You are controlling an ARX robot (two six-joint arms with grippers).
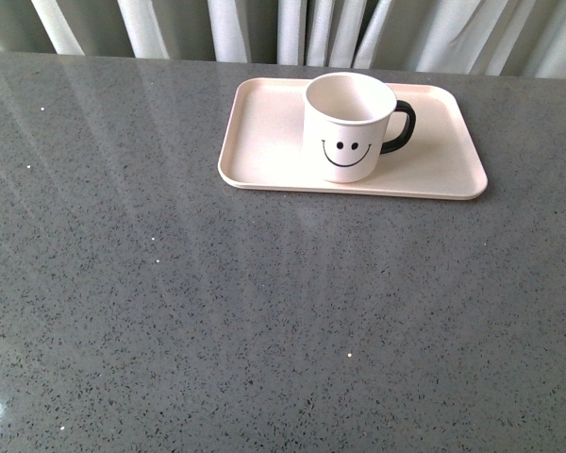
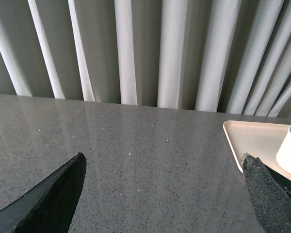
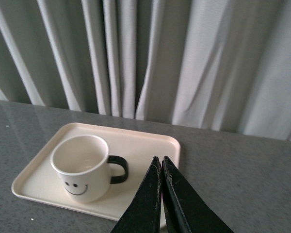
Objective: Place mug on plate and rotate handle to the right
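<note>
White ceramic smiley-face mug (image 1: 350,125) upright on the pale pink rectangular plate (image 1: 264,165), glossy black loop handle (image 1: 401,126) pointing right: rigid, breakable, probably slippery, best gripped at rim or handle; left end effector (image 2: 162,194) spread wide, right end effector (image 3: 161,167) closed empty.

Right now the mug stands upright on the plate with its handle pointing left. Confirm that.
Not quite. The mug does stand upright on the plate, but its handle points to the right, not the left. The front view shows this plainly.
</note>
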